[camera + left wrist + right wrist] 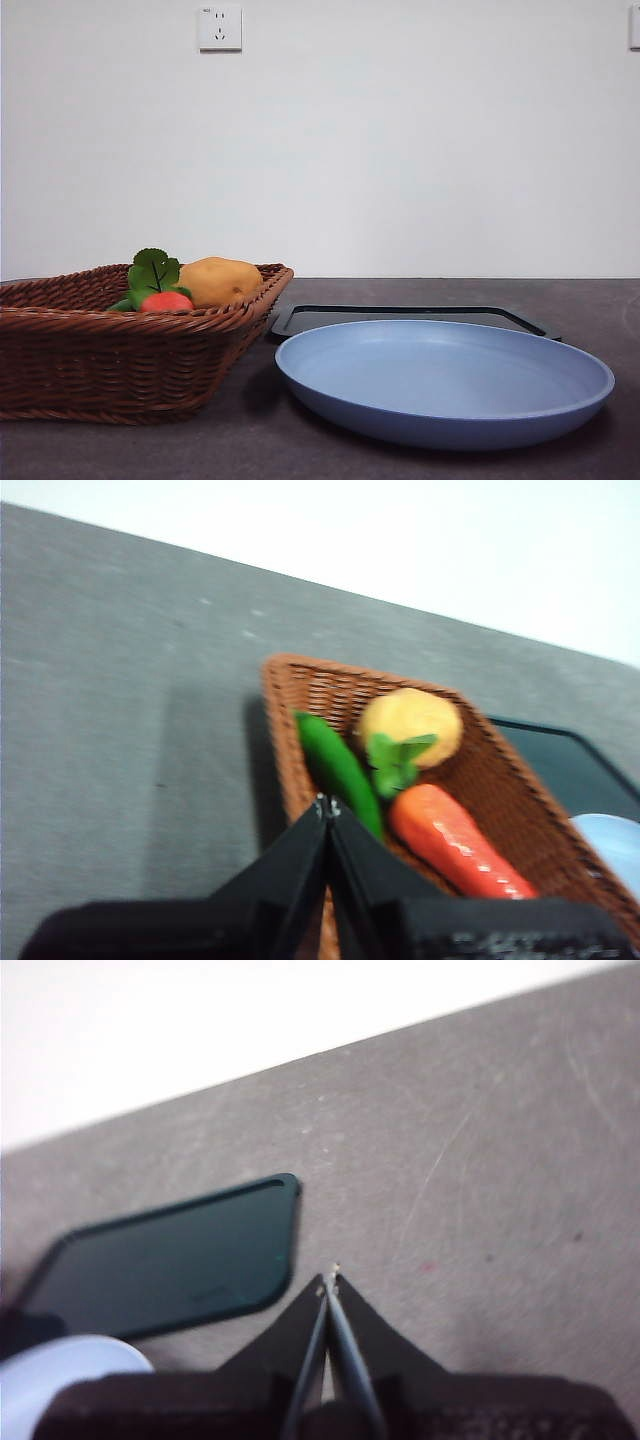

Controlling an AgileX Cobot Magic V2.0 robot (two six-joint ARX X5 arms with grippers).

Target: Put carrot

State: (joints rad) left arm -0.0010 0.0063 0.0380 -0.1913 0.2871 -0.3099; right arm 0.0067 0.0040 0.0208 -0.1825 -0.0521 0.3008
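Left pincer [327,805] pressed tight, tips touching, poised above the near rim of the basket with nothing held; right pincer [329,1280] likewise pinched together, tips meeting over bare surface beside the dark tray. Neither arm visible from the front. Grey bench [600,300] carrying everything, speckled and lightly scratched. Blue plate [445,385] on it, round and shallow, sitting nearest the front camera. Brown wicker basket [80,360] just beside the plate, rim close to the plate's edge without clearly touching. Black flat tray [400,318] lying behind the plate, partly hidden by it. Inside the basket, orange-red carrot [455,842] lying flat along one woven wall, green leaf tuft at its thick end resting against the potato [412,720]. Yellow-brown, rounded, tucked toward the basket's far corner. Green vegetable [338,768] lying alongside the carrot, nearer the opposite wall. White wall socket [220,27] high on the wall behind.
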